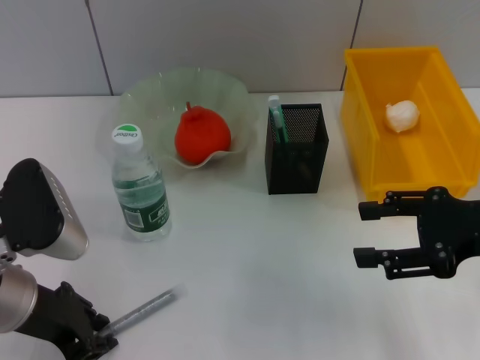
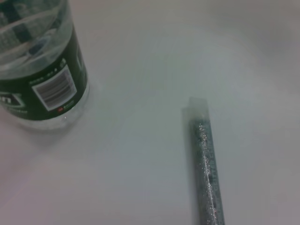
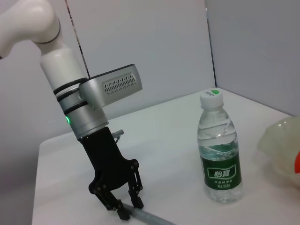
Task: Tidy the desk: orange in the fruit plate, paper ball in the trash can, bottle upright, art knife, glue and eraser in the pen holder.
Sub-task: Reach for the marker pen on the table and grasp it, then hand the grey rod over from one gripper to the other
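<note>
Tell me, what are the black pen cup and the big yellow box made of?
The pen cup looks like black metal mesh: tiny holes cover its walls. The yellow box looks like smooth, slightly shiny plastic, one solid colour with thick moulded rims. Both are guesses from looks alone.

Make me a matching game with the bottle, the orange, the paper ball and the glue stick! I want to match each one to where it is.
Things:
1. bottle
2. orange
3. paper ball
4. glue stick

Places:
A. inside the yellow bin
B. lying on the table, one end at the left hand
C. in the wavy fruit plate
D. standing upright on the table

Right pairs: 1-D, 2-C, 3-A, 4-B
</note>
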You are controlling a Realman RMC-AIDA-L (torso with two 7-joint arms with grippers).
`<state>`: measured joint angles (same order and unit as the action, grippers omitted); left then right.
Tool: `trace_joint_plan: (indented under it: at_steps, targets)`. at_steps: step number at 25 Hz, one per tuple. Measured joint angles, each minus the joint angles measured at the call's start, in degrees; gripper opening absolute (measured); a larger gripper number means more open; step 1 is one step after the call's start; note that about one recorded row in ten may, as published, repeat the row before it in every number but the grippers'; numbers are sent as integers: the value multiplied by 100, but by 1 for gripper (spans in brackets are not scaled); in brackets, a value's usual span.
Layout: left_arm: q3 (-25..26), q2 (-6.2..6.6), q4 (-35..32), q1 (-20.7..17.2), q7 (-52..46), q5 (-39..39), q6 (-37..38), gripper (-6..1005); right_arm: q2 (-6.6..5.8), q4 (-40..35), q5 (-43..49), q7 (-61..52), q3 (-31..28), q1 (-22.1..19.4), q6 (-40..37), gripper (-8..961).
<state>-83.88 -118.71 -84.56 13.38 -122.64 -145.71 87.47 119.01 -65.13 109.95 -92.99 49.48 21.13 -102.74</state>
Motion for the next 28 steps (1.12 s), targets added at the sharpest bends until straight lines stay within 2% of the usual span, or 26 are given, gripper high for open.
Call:
trace_joint_plan:
  at_steps: [2,8,15,16,18,21,23,24,25,26,28]
  targets:
    - [-56,1,-10,-1,0,-22,-9,356,4,2,0,0,-7,3,0,753]
    - [-75,1,-97,-35,33,-6,22,186,7,8,-16,0,-20,5,-1,753]
    - [85,10,-288,-114,52,226,38,171,13,9,-68,0,-18,10,-38,753]
    - [565,20,-228,-156,252,780,125,169,16,27,-112,0,-17,16,-46,753]
    - [888,17,-83,-167,431,1155,202,164,17,85,-249,1,-17,17,-59,753]
    - [1797,32,870,-79,1058,2311,450,162,18,307,-561,118,-19,-32,-38,753]
    - [1797,32,870,-79,1058,2311,450,162,15,652,-793,298,-61,-46,12,753]
    - [2336,42,1842,99,1568,2802,602,162,10,897,-909,423,-107,-40,28,753]
    - [2580,45,2338,210,1819,2938,665,163,7,1133,-999,545,-152,-27,39,753]
    - [2754,47,2694,300,2001,3013,711,163,8,1390,-1080,682,-196,-3,52,753]
    - [2754,47,2694,300,2001,3013,711,163,15,2090,-1235,1091,-295,91,145,753]
